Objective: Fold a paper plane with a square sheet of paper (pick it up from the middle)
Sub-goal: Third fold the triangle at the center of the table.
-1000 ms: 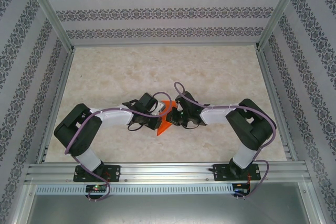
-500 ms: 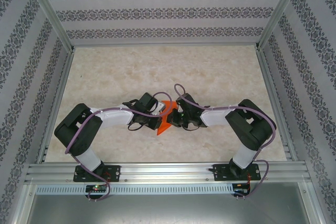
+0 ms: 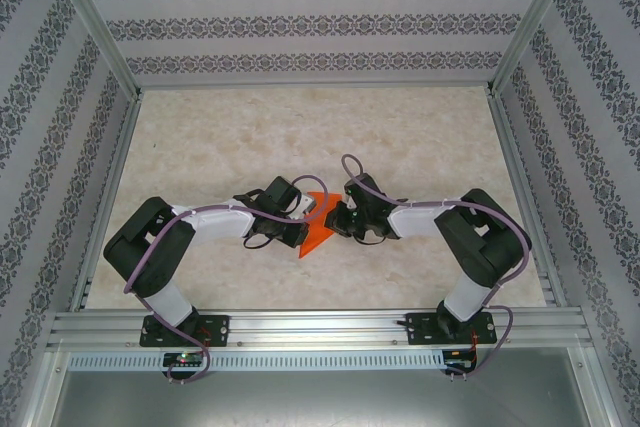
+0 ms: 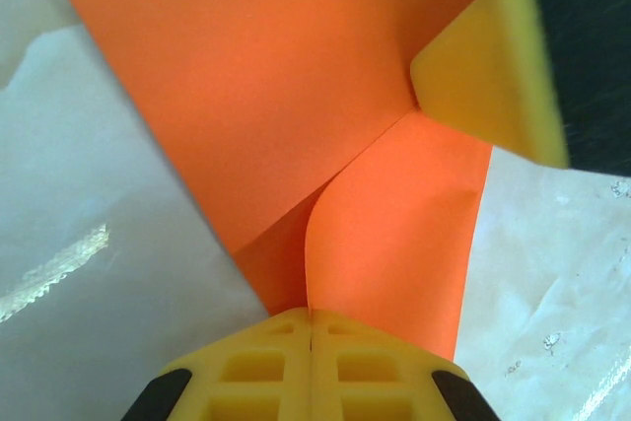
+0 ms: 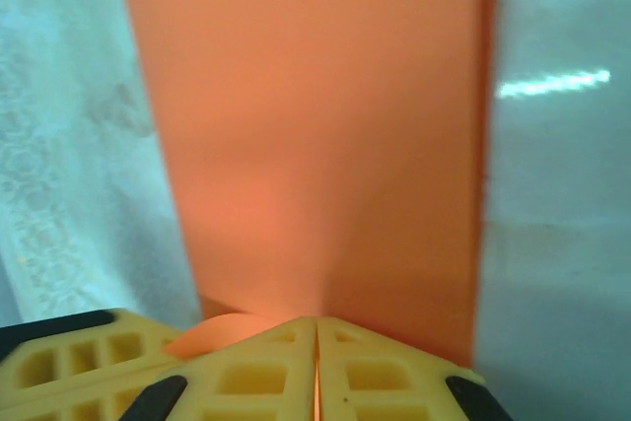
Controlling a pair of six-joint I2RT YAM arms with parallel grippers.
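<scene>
Near mid-table, between the arms: square sheet of paper [image 3: 318,235], partly folded, pinched from both sides.
We note the left hand [image 4: 311,327] pressed shut on one creased edge and the right hand [image 5: 315,334] pinching the opposite one. We cannot tell whether the paper touches the table [image 3: 400,137]. We judge the left grip holds still while the right slides along the fold for creasing.

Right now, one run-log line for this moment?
stage: mid-fold | left gripper: shut on orange paper | right gripper: shut on orange paper | paper: creased, partly folded
</scene>
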